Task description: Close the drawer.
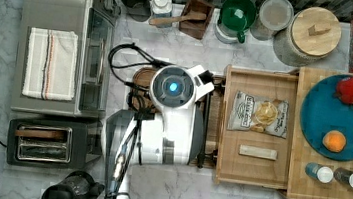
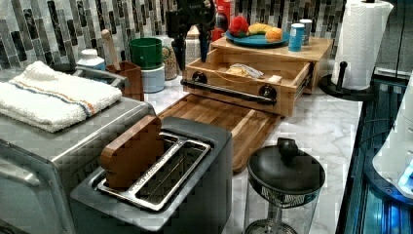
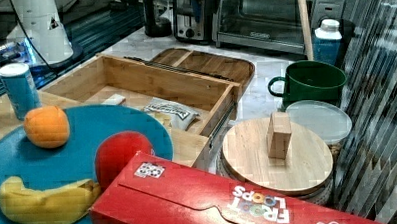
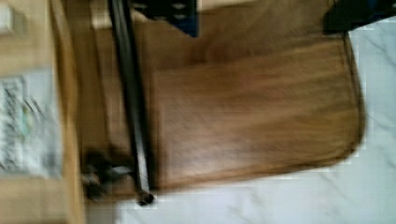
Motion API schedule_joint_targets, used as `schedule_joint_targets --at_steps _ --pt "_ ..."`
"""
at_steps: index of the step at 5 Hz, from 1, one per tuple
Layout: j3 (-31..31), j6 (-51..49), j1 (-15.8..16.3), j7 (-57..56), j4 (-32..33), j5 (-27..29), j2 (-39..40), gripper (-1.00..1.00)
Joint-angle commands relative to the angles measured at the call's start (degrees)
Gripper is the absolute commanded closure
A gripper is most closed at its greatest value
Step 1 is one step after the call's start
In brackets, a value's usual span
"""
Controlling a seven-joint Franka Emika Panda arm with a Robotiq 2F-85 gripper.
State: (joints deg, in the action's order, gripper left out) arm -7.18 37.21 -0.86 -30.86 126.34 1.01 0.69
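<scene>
White marble counter (image 1: pixel 179 190) carries toaster (image 1: pixel 53 143), brown board (image 2: pixel 229 122), seemingly flat.

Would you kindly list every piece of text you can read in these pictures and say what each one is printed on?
"FROOT LOOPS": on the red cereal box in the right view, upside down.
Chip bag in the drawer: dark banner of print, too blurred to read.
Toaster oven: a small brand mark on its front, too small to read.
Blue cans beside the blue plate: no legible label.

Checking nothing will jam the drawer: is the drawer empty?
No. In the top view the open drawer holds a chip bag and a small pale block.
</scene>
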Motion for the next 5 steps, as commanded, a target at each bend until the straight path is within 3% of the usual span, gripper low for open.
schedule_joint_targets --at_steps 1,2,5 --pt "-0.8 11.4 -0.7 -7.0 8.0 1.0 2.5 1.00" --pt "-2.0 14.4 -2.3 -2.9 9.5 -3.9 4.0 1.00" --pt "2.9 15.1 -3.3 -7.4 9.2 -6.3 6.1 1.00"
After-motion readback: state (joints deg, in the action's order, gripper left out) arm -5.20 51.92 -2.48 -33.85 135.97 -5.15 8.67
